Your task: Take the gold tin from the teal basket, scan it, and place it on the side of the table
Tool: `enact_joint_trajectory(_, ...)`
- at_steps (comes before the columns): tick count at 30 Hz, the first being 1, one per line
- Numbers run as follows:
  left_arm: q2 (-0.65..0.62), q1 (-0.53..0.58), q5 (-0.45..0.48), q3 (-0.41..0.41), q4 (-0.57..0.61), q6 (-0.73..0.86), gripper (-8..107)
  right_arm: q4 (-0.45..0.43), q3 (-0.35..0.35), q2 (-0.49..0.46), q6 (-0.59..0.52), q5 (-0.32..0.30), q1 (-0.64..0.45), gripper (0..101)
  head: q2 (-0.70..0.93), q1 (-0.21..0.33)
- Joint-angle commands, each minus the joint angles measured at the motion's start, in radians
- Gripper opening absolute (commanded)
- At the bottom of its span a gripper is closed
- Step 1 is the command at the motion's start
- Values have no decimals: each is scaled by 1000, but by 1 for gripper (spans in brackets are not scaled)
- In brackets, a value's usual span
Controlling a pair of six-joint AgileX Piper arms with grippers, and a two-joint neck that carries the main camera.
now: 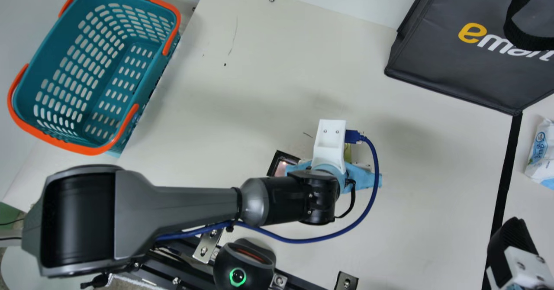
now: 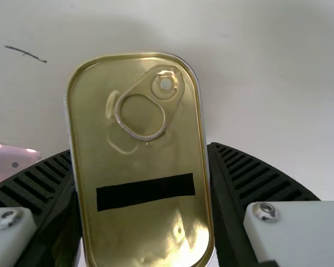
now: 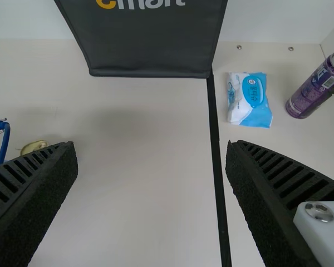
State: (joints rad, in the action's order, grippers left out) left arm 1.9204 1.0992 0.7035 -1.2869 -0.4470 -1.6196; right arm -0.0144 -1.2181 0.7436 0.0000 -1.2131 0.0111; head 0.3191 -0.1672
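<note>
My left gripper [image 1: 335, 175] hangs over the middle of the table, mostly hidden under its own wrist. A bit of the gold tin [image 1: 347, 153] peeks out beside the white camera mount. From the left wrist, the gold tin [image 2: 139, 161] is held lengthwise, pull ring facing the camera, between both ribbed fingers of the left gripper [image 2: 145, 206]. The teal basket [image 1: 149, 75] stands at the far left. At the lower right is my right gripper [image 1: 513, 242]; its own wrist view has the right gripper [image 3: 150, 189] open with nothing between its fingers.
A black scanner [image 1: 244, 266] stands near the front edge. Under the left wrist lies a dark-framed object [image 1: 281, 163]. A dark bag [image 1: 454, 65] is at the back right. Beyond the black tape line [image 3: 216, 144] lie a wipes pack [image 3: 249, 100] and a purple can [image 3: 314, 89].
</note>
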Motion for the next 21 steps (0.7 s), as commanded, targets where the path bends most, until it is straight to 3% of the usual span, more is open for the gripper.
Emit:
enact_joint_trajectory(1, -3, 2, 1, 3, 0, -2, 67, 0, 0, 0, 0, 0, 0, 95, 2, 29)
enact_joint_trajectory(8, -20, 7, -1, 15, 3, -4, 90, 0, 0, 0, 0, 0, 0, 95, 2, 29)
enact_joint_trajectory(14, -77, 1, -27, 44, 41, 44, 90, 0, 0, 0, 0, 0, 0, 95, 2, 29)
enact_joint_trajectory(21, -208, -55, -112, 137, 137, 206, 90, 0, 0, 0, 0, 0, 0, 95, 2, 29)
